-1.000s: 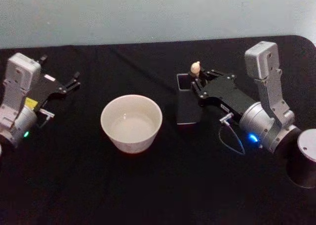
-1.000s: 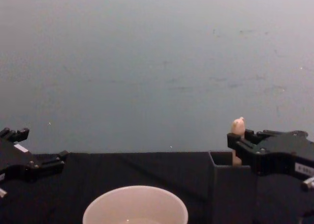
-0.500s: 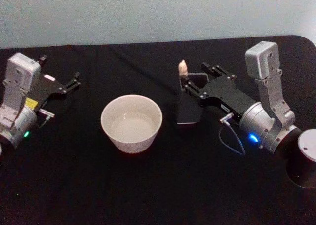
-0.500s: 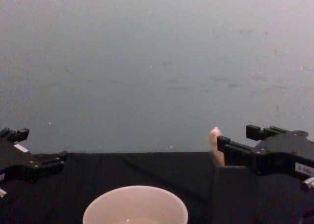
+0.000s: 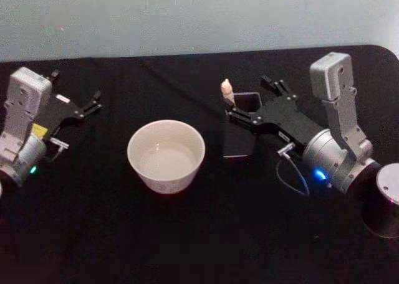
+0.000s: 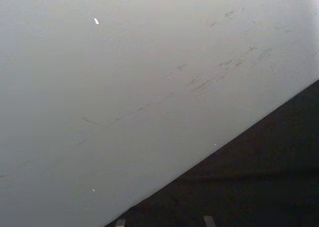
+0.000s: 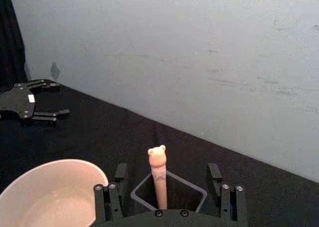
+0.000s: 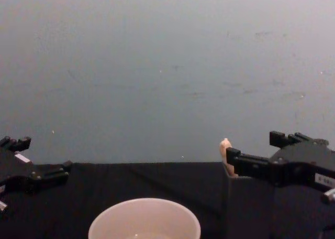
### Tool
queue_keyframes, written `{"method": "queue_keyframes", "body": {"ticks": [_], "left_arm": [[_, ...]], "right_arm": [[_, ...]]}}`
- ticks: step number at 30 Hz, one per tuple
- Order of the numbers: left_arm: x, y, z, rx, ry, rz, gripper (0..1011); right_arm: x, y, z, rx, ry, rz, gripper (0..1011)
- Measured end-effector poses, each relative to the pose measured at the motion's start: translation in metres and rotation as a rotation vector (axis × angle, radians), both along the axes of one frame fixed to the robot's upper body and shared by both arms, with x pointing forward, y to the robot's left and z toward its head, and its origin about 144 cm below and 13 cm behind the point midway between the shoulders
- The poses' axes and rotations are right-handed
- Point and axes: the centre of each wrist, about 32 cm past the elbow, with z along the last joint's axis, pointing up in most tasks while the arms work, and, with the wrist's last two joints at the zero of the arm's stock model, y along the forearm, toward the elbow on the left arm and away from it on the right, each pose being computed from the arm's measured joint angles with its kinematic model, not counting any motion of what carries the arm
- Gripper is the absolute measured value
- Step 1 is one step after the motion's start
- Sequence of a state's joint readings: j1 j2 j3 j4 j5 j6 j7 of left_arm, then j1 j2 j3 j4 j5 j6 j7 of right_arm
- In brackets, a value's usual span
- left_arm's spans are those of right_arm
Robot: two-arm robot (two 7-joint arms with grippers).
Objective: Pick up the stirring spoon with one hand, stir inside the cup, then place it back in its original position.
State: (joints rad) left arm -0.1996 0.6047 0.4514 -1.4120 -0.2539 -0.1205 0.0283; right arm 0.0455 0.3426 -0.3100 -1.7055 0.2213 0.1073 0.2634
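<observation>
Right hand (image 5: 249,104) spread wider, off spoon (image 7: 158,174) | bowl hidden in holder (image 7: 192,193)

The stirring spoon (image 5: 227,89) stands in the holder (image 5: 240,134), right of the cup (image 5: 166,155).

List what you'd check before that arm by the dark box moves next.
1. Stirring spoon seated in the holder: ok. It stands inside, leaning toward the back-left corner.
2. Right gripper open: ok. The fingers are spread wide at the holder's top.
3. Handle lined up between the fingers: ok in the right wrist view, and not gripped.
4. Cup upright and apart from the holder: ok.
5. Left gripper out of the way: ok. It is parked at the table's left side.
6. Liquid in the cup: cannot tell.
</observation>
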Motion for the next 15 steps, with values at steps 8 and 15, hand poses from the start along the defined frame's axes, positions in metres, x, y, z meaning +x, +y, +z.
{"method": "queue_keyframes", "body": {"ticks": [8,15], "left_arm": [[0.0,0.0,0.0,0.0,0.0,0.0,1001],[0.0,0.0,0.0,0.0,0.0,0.0,1001]], "right_arm": [[0.002,-0.002,0.011,0.06,-0.033,0.007,1002],[0.01,-0.012,0.028,0.135,-0.107,-0.063,1002]]}}
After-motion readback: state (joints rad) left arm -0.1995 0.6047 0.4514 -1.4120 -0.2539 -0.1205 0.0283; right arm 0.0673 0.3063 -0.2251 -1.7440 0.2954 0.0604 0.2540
